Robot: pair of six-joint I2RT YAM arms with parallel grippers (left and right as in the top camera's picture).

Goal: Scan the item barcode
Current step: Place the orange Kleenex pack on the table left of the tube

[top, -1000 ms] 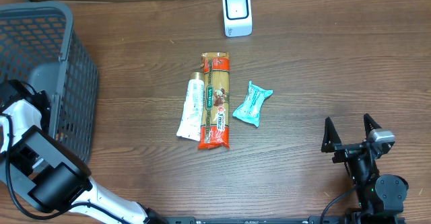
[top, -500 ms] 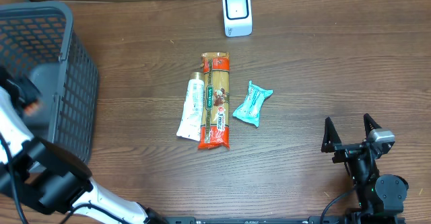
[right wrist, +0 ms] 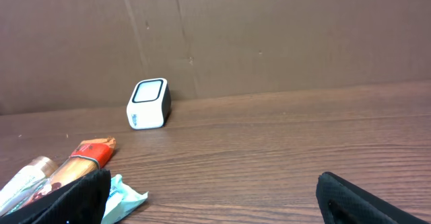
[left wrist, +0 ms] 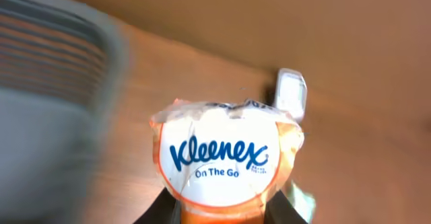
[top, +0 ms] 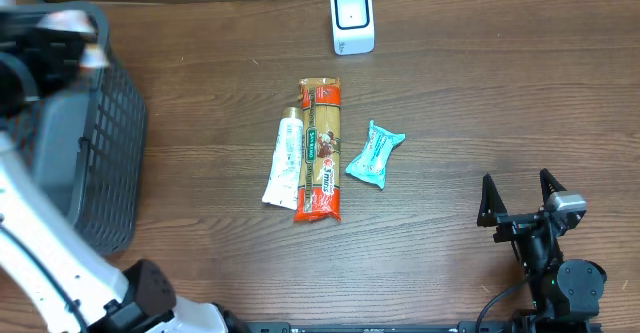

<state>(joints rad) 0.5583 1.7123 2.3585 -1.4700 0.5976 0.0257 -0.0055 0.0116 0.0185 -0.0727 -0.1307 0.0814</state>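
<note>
Start at your left gripper (left wrist: pixel 219 214): it is clenched on the Kleenex On The Go pack (left wrist: pixel 219 158), with only the lower end of the pack between the fingers and most of it standing out ahead of them. The wrapper looks soft and crinkled there, so a quick swing could let it twist or slide out of the grip. The wrist view is smeared, which suggests the arm is moving fast; that adds to the risk.

Just below and beside that gripper is the grey mesh basket (top: pixel 110 123). If the pack slips here, it likely falls back inside or catches on the rim.

Farther ahead of the gripper stands the white scanner (top: pixel 352 20) on the bench (top: pixel 480 93). You see the logo face of the pack, but no barcode shows, so I cannot tell which side carries it. Present the wrong face, or tilt it, and the scan probably fails.

Between that gripper and your right one lie a toothpaste tube (top: pixel 285 161), a long orange packet (top: pixel 320 151) and a teal wrapper (top: pixel 375 155); a low pass could sweep them.

Farthest off, the right gripper (top: pixel 520 205) is released, jaws spread wide and nothing in them, well clear of the path.
</note>
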